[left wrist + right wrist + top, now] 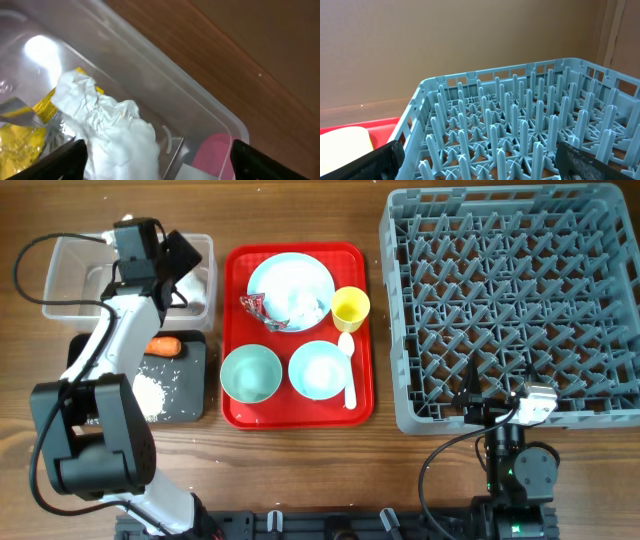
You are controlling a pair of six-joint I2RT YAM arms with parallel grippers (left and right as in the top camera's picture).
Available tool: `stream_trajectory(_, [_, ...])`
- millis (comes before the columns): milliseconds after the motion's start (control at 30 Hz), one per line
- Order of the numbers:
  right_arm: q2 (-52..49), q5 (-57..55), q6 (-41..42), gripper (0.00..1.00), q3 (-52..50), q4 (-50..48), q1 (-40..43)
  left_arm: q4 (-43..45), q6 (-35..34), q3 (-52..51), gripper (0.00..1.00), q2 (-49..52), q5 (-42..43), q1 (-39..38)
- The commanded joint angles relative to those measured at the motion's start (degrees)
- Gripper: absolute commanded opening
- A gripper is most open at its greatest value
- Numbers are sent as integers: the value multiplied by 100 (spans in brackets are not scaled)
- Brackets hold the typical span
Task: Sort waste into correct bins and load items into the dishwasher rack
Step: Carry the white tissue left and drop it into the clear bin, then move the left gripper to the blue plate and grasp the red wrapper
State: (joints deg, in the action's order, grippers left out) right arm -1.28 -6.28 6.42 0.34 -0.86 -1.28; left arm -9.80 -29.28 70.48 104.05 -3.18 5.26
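Two grippers, both w/ jaws apart. Left gripper is over clear tub. Tissue and yellow wrapper lie inside, lower edges cut off. Overhead, arm hides tub's middle. Carrot and rice sit on black tray. Right gripper is at 6 o'clock edge of rack, fingertips only partly in frame.

Overhead straight down; left wrist close over clear tub, right wrist low before rack.
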Motion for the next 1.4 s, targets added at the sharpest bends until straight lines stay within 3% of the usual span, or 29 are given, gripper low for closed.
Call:
stream_trajectory(0, [-11, -57, 46, 100, -4, -26, 24, -4, 404, 107, 99, -267, 374, 4])
stream_trajectory(233, [-11, -57, 44, 100, -4, -26, 24, -553, 413, 107, 100, -1285, 986, -160])
stream_trajectory(533, [-11, -57, 46, 100, -4, -26, 24, -1668, 317, 107, 100, -2111, 981, -1147])
stream_trajectory(733, [-11, -57, 44, 100, -4, -26, 24, -2216, 310, 98, 100, -2048, 979, -1696])
stream_trajectory(933, [-11, -57, 44, 100, -4, -24, 24, -2610, -647, 79, 100, -1773, 944, -2109])
stream_trajectory(1067, [-11, -57, 44, 100, -4, -24, 24, -2715, -1207, 79, 100, -1440, 463, -2273])
stream_trajectory(1367, [-11, -57, 44, 100, -4, -24, 24, -2643, -1976, 79, 100, -426, -227, -2341])
